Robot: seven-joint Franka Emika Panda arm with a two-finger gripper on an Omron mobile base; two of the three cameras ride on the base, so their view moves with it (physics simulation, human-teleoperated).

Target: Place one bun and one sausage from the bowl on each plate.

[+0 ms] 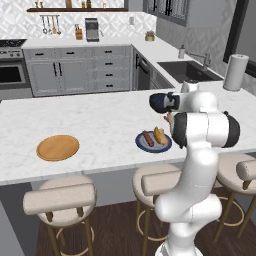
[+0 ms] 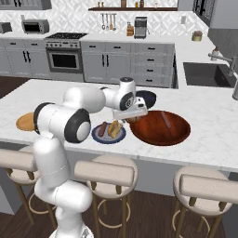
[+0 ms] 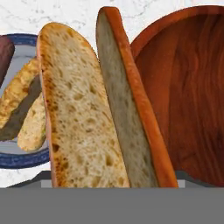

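Gripper (image 2: 132, 116) clamped on tan bun (image 3: 100, 109); light, soft, crushable, held mid-length; wooden plate (image 1: 58, 147) at nine o'clock.

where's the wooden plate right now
The wooden plate lies bare on the island counter, at the left of the left base view, well apart from the blue plate.

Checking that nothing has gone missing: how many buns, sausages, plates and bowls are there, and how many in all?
Buns: 2 (held bun, plated bun)
Sausages: 2 (plated sausage, bowl sausage)
Plates: 2 (blue plate, wooden plate)
Bowls: 1 (bowl)
Total: 7
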